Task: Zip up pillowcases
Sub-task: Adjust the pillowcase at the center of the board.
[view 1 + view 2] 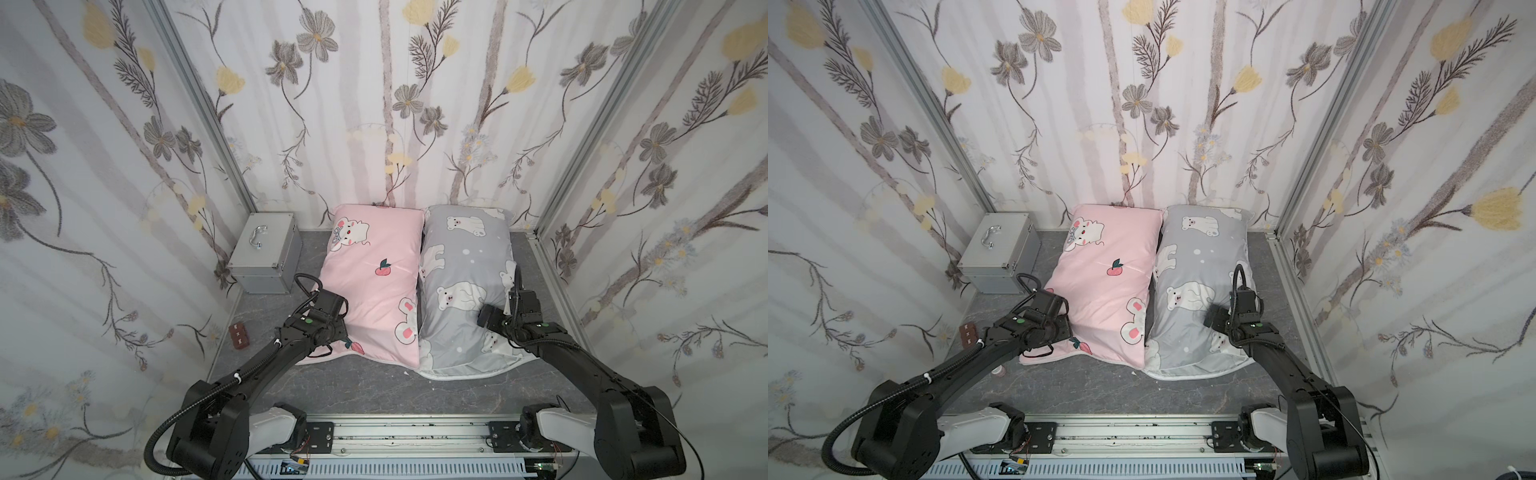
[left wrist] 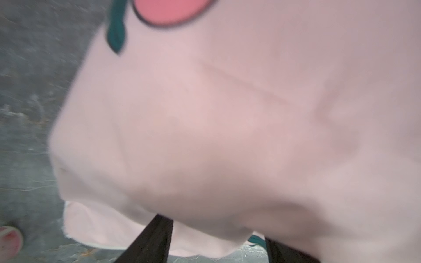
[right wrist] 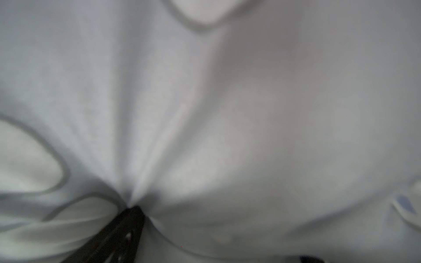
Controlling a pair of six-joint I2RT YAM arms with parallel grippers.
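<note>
Left wrist view, blurred, has my left gripper (image 2: 216,227) with its two black fingers (image 2: 150,241) apart at the bottom edge. Pink cloth bulges over them, not pinched. Right wrist view shows my right gripper (image 3: 224,232) likewise spread, grey cloth puckered against one finger.

In both top views the pink pillowcase (image 1: 374,291) lies mid-frame on the table (image 1: 365,390), and the grey pillowcase (image 1: 465,257) touches its right side. My left arm (image 1: 266,361) reaches in from lower left, wrist bent over the pink one's lower left corner. My right arm (image 1: 582,361) comes from lower right, wrist low on the grey one's lower right edge.

No zipper pull shows anywhere. I judge I'm hunting for it: next, find a slider and pinch it, cloth held taut.
</note>
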